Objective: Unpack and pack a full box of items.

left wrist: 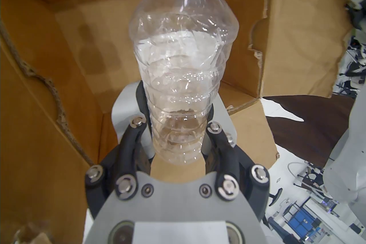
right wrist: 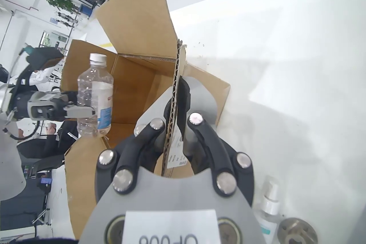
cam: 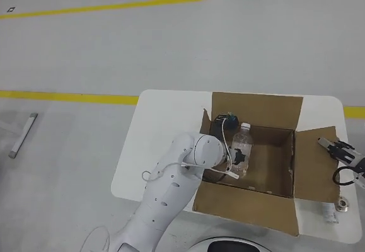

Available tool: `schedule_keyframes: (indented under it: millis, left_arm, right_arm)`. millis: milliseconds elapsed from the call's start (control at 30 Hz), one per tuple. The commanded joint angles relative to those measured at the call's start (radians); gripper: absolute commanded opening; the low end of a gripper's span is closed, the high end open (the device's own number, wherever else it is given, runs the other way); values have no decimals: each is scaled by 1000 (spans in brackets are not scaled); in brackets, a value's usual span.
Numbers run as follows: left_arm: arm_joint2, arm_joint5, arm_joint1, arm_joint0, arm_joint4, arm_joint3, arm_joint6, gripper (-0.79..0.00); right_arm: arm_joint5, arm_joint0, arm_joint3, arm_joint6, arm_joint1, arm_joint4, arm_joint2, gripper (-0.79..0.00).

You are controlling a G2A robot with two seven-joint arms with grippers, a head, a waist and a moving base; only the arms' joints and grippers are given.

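Your left gripper (left wrist: pixel 174 110) is clamped low on the clear plastic bottle with a white cap (left wrist: pixel 183 56), held upright over the left side of the open brown cardboard box (cam: pixel 258 107) on the white table (cam: pixel 163 126). So low a grip risks tipping or crushing. Your right gripper (right wrist: pixel 178 90) pinches the box's right flap (cam: pixel 311 164); any tug there could drag the box.

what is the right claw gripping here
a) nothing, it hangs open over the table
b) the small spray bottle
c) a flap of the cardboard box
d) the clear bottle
c: the edge of the box flap is pinched in the right claw, while the clear bottle sits in the left claw.
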Motion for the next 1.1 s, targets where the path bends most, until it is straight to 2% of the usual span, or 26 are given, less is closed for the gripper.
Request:
schedule_keyframes:
  millis: [0,300,533,767,800,833,867,900,1067]
  left_arm:
    - [-2,8,0,-2,5,30,13,-785]
    - [-5,21,3,-15,33,106,33,-785]
    - [-4,30,4,-23,49,163,21,-785]
    - [6,53,4,-37,82,234,16,-776]
    - [6,57,3,-41,86,246,19,-570]
    - [8,58,3,-45,88,254,22,-194]
    - [9,57,2,-47,88,261,25,-43]
    - [11,57,1,-50,88,268,28,0]
    - [15,55,-3,-56,79,289,37,0]
  right_arm:
    - [5,-6,-17,-3,2,7,3,-785]
    - [-2,-30,-69,-18,10,26,1,-785]
    - [29,-42,-114,-11,17,33,5,-785]
    - [31,-34,-113,-6,24,37,-12,-785]
    - [33,-32,-112,-5,25,39,-14,-785]
    - [34,-31,-112,-5,26,39,-16,-785]
    - [35,-29,-112,-4,27,39,-17,-785]
    - [34,-28,-114,-4,29,39,-17,-785]
    - [32,-27,-115,-6,34,41,-17,-785]
